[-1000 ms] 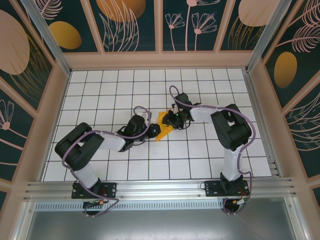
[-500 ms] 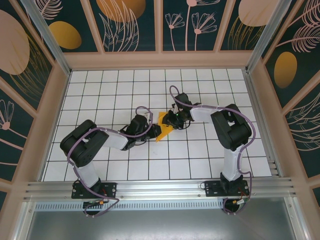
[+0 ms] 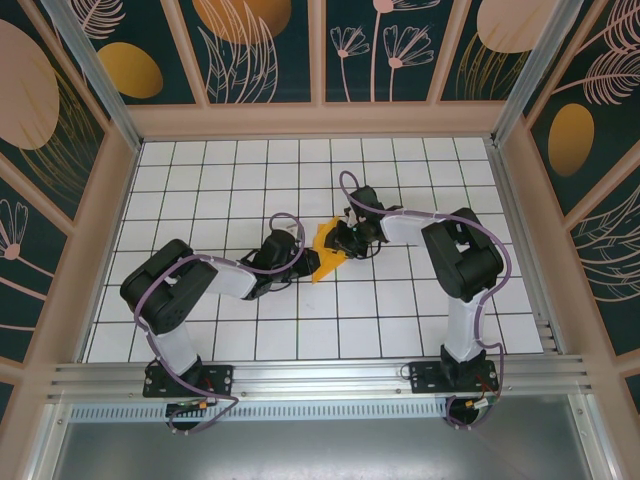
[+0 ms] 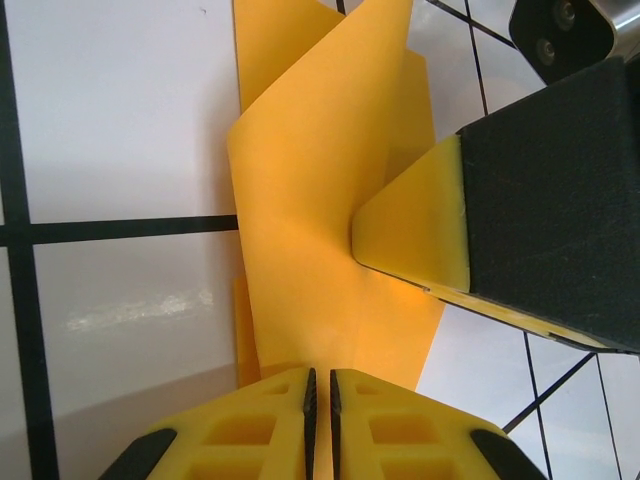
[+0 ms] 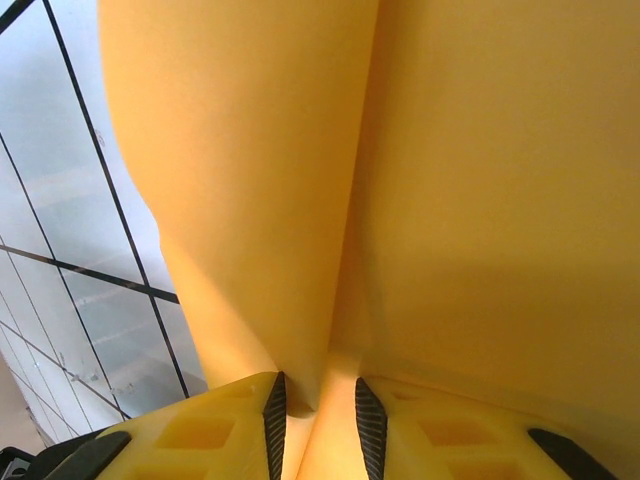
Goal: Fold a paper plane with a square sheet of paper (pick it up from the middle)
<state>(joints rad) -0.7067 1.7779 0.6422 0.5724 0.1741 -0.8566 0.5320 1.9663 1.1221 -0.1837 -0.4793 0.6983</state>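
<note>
Top external view: two robot arms meet near the middle of the white, black-gridded desk (image 3: 200, 190), which is walled by dark leaf-patterned panels (image 3: 350, 75). The square sheet of paper (image 3: 326, 256), folded into a small creased orange shape, sits between them. The left gripper (image 3: 306, 262) reaches in from the left. The right gripper (image 3: 338, 240) comes from the right and slightly farther back. The two are almost tip to tip, with the paper between them.

Left wrist view: the left gripper (image 4: 320, 375) has its jaws drawn almost together, with only a hairline slit between them, and is over the near edge of the sheet (image 4: 300, 230). The paper stands up off the desk (image 4: 110, 120) in curled, overlapping layers. One yellow-padded finger (image 4: 415, 225) of the right gripper presses against the sheet's right side.

Right wrist view: the right gripper (image 5: 318, 400) is set narrow and rests on the orange paper (image 5: 470, 200) with its pads parted. A crease runs up and away from the gap. Glossy tiles of the desk (image 5: 80, 220) show along the left edge, beside the paper.
</note>
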